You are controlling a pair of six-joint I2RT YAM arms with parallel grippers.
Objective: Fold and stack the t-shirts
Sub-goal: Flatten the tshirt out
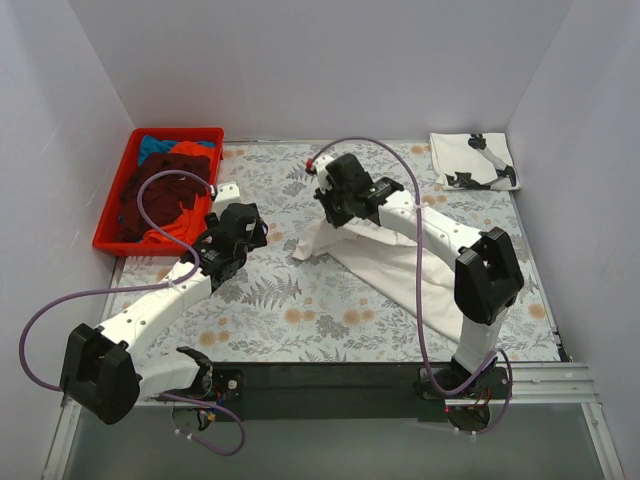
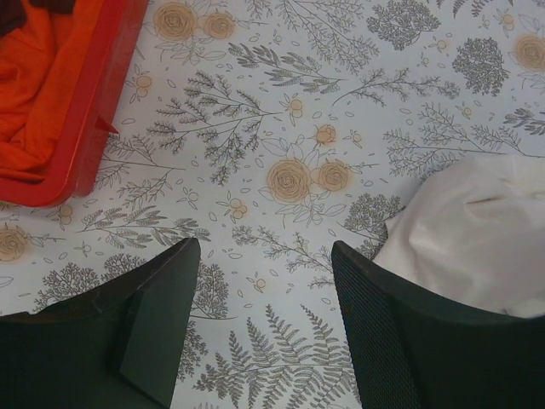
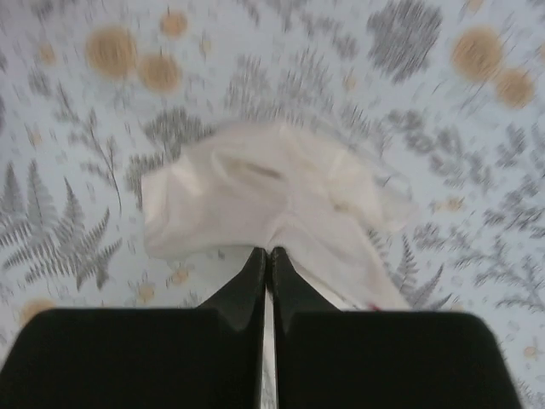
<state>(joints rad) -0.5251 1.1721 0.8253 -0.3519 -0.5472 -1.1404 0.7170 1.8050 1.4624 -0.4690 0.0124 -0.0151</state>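
White t-shirt [image 1: 383, 274] lies crumpled, one edge pinched in right tool [image 3: 266, 252].

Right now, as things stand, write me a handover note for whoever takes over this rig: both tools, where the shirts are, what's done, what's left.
Left tool: open and empty, above the table between the red crate and the white t-shirt.
Right tool: shut, apparently pinching an edge of the white t-shirt, which lies crumpled mid-table; that wrist view is blurred.
Done: the printed t-shirt, white with black print, lies folded in the far right corner.
To do: fold the white t-shirt and stack it. The maroon t-shirt, orange t-shirt and blue t-shirt sit unfolded in the crate.
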